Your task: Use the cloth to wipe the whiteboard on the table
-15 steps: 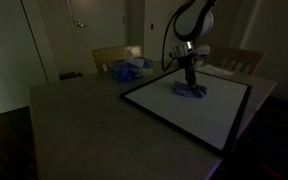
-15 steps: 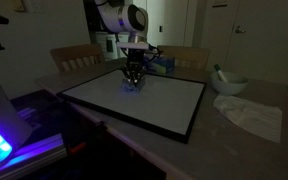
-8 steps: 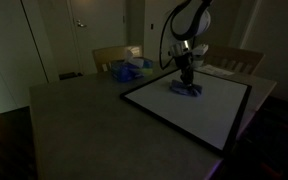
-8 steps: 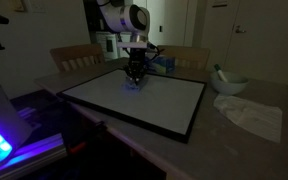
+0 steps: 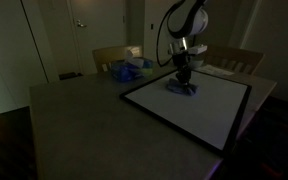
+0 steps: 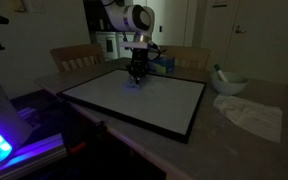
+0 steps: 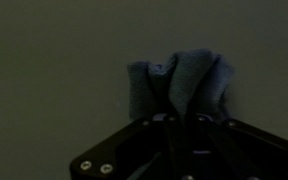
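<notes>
A white whiteboard with a dark frame (image 5: 209, 110) lies flat on the table; it also shows in an exterior view (image 6: 169, 105). My gripper (image 5: 182, 80) points down at a slant over the board's far part and is shut on a blue cloth (image 5: 181, 88), pressing it against the board. In an exterior view the gripper (image 6: 136, 76) holds the cloth (image 6: 134, 84) near the board's far edge. In the wrist view the bunched blue cloth (image 7: 179, 80) sits between my dark fingers on the pale board (image 7: 54, 60).
A blue crumpled object (image 5: 127, 69) lies on the table behind the board. A white cloth (image 6: 252, 115) and a bowl (image 6: 229, 82) lie beside the board. Chairs (image 5: 114, 55) stand at the far table edge. The room is dim.
My gripper has slid the cloth a little across the board toward its far edge.
</notes>
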`<state>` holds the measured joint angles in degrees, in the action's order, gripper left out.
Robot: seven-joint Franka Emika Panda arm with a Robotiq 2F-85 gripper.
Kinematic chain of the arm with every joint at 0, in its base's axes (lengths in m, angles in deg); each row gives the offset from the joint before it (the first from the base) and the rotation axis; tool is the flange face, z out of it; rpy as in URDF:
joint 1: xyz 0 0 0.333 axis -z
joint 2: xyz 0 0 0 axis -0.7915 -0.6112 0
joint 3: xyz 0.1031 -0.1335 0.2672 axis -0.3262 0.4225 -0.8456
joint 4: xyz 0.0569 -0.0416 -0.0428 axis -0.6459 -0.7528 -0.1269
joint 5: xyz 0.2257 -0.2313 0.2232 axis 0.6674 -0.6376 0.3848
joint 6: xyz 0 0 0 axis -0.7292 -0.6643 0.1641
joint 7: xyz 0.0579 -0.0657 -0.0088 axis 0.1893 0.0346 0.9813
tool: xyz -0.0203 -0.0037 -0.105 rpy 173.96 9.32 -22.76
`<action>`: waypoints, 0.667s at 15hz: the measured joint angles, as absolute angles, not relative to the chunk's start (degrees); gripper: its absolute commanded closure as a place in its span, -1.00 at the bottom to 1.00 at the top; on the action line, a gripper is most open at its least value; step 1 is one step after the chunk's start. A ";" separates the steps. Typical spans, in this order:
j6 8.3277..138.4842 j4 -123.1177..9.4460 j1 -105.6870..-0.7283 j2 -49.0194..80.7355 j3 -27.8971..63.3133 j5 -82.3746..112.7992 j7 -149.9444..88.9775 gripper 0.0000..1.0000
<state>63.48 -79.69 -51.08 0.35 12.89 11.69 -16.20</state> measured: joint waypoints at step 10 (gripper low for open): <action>62.16 -78.64 -51.10 -0.04 12.88 11.64 -14.10 0.96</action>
<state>62.16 -78.64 -51.10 -0.04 12.88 11.64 -14.10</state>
